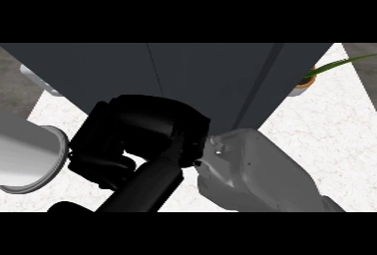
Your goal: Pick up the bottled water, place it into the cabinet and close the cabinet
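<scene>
Hands 1: right hand, grasp cannot tell | cabinet 1 | plant 1

text: none readable | labels/brands: none | numbers/signs: none | surfaces: cabinet, counter

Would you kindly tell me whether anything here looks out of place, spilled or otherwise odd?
Nothing looks spilled or damaged. One oddity: no bottle shows. The right hand is in front of the cabinet and may hide it. The plant stands upright behind the cabinet's right corner.
</scene>
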Robot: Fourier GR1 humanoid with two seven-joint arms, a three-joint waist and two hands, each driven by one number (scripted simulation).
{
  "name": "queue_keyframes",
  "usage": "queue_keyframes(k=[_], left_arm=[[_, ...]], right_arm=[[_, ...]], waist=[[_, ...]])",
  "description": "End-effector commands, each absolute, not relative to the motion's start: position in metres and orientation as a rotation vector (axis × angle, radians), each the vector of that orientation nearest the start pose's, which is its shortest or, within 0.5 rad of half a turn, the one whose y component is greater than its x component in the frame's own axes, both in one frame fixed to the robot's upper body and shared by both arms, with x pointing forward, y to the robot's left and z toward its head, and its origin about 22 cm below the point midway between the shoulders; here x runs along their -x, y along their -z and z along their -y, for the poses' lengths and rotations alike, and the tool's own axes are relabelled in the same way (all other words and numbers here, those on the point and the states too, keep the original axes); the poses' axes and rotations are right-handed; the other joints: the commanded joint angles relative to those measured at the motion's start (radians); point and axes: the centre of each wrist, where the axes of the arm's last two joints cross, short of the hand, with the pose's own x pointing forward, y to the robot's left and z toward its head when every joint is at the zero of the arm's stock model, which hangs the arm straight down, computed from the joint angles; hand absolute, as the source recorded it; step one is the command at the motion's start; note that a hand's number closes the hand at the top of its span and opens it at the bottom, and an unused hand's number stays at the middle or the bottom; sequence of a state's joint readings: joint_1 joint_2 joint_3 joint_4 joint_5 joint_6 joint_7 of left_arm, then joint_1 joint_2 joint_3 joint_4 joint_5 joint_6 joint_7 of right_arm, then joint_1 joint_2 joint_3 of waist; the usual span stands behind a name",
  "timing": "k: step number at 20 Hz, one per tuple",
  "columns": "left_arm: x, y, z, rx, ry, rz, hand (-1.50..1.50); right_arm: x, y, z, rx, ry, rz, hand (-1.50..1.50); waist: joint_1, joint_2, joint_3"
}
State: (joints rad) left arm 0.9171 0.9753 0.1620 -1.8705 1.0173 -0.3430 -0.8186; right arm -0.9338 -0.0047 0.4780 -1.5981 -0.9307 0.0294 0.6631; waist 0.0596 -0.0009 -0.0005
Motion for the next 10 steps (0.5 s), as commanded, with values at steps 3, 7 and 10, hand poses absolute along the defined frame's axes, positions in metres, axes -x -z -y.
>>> queue_keyframes(k=[3,7,10], left_arm=[[-0.030,-0.087,-0.436,0.160,-0.112,1.892,-1.50],[-0.030,-0.090,-0.438,0.154,-0.102,1.894,-1.50],[-0.015,-0.082,-0.441,0.181,-0.117,1.886,-1.50]], right_arm=[[-0.319,-0.192,0.036,-1.133,-0.747,1.134,1.50],[-0.347,-0.194,0.055,-1.100,-0.707,1.168,1.50],[-0.370,-0.188,0.067,-1.038,-0.626,1.219,1.50]], waist=[[-0.026,0.002,0.002],[-0.035,0.003,0.001],[-0.024,0.003,0.001]])
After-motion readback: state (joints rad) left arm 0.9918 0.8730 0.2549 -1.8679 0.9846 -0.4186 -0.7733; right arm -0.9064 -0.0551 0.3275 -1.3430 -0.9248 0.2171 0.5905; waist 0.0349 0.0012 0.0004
